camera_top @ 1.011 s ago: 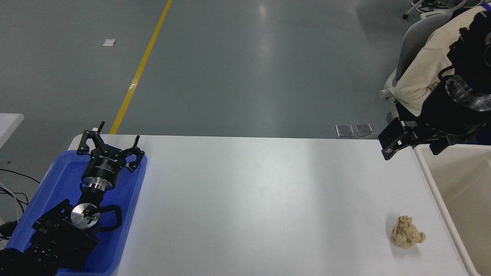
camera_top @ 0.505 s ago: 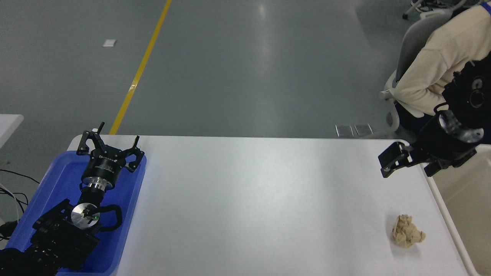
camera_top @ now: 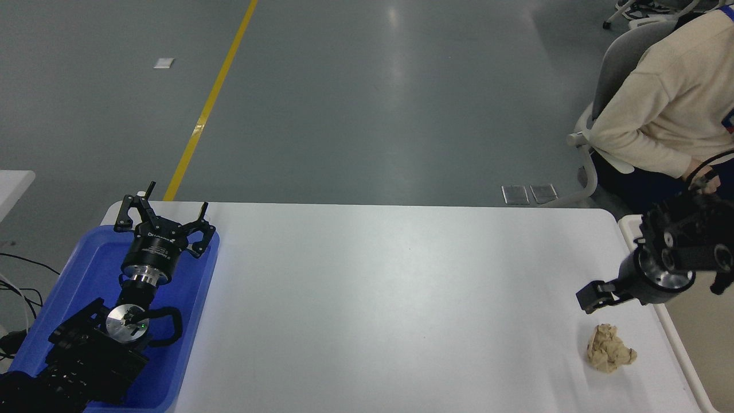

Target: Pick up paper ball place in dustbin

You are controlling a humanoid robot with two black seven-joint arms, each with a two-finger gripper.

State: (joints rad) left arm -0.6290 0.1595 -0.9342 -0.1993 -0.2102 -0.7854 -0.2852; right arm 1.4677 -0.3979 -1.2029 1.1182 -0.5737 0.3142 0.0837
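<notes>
Head view: paper ball [camera_top: 610, 348] below right fingers [camera_top: 592, 296].

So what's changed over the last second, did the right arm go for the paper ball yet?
The right gripper has come down from the table's far right corner toward the camera and now hangs just beyond the paper ball, not touching it. Nothing was grasped or released. The ball has not moved. The left gripper stays parked over the blue tray, and the dustbin remains at the right edge.
</notes>
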